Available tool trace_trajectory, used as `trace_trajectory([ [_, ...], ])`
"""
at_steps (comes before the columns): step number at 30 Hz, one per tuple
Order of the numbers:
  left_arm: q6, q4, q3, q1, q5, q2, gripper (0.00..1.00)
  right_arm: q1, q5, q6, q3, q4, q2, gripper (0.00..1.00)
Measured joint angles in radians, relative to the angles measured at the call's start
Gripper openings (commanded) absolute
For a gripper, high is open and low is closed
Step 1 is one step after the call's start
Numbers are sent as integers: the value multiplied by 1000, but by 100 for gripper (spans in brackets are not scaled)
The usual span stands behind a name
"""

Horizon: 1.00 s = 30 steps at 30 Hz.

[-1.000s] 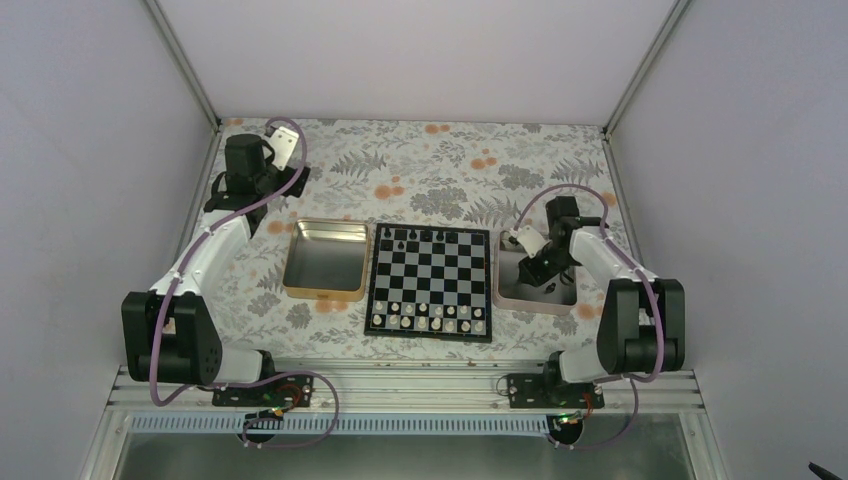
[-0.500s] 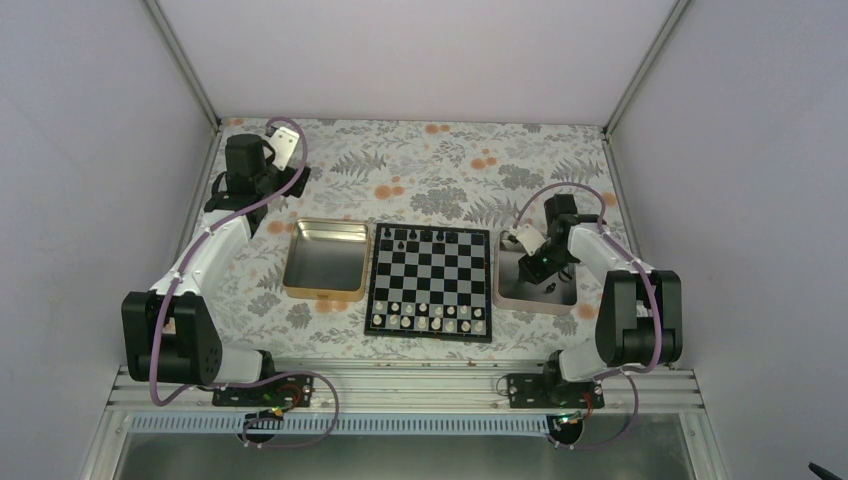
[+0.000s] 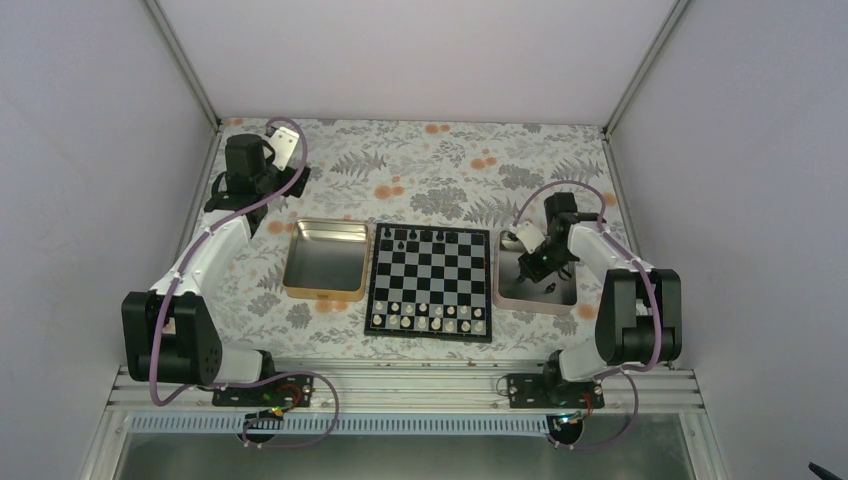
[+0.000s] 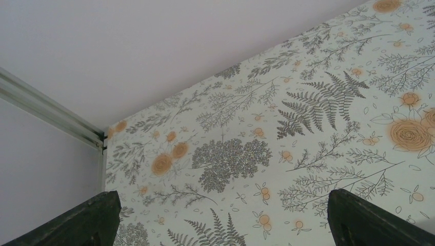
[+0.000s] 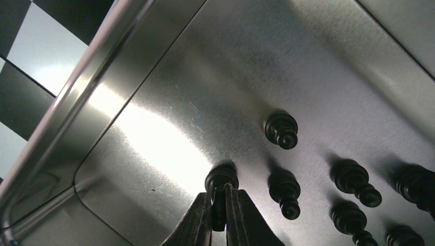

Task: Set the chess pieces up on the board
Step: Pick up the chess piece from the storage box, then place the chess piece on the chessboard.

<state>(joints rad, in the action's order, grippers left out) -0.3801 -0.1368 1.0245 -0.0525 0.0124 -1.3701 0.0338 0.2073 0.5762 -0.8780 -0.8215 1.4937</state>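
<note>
My right gripper (image 5: 219, 195) is shut on one black chess piece (image 5: 221, 177) that stands on the floor of the silver tray (image 5: 169, 102). Several more black chess pieces (image 5: 283, 188) stand to its right in that tray. From above, my right gripper (image 3: 533, 268) reaches down into the silver tray (image 3: 505, 296), right of the board (image 3: 372, 290). A few black pieces (image 3: 402, 238) stand on the board's far row and pale ones (image 3: 430, 318) fill its near rows. My left gripper (image 3: 258, 185) rests open at the far left, and in its own view nothing lies between its fingers (image 4: 92, 218).
An empty gold tray (image 3: 320, 292) lies left of the board. The board's edge (image 5: 31, 56) shows just beyond the silver tray's rim in the right wrist view. Frame posts and white walls close in the flowered tablecloth (image 4: 256, 128).
My right gripper's jaws have closed from partly open onto a black piece in the silver tray. The left arm has not moved.
</note>
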Motion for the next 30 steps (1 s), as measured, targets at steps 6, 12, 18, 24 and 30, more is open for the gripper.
trace_trajectory([
  [6,0,0,0,0,0,0,100,0,0,2,-14,-14,0,6],
  [12,0,0,0,0,0,0,100,27,-10,11,-204,-114,1,7],
  [18,0,-1,0,0,-1,1,100,141,-46,31,-592,-219,125,7],
  [24,0,-3,0,0,-14,7,100,298,-65,52,-993,-307,413,6],
  [30,-1,-8,0,0,-23,29,100,488,-71,75,-1309,-379,676,7],
])
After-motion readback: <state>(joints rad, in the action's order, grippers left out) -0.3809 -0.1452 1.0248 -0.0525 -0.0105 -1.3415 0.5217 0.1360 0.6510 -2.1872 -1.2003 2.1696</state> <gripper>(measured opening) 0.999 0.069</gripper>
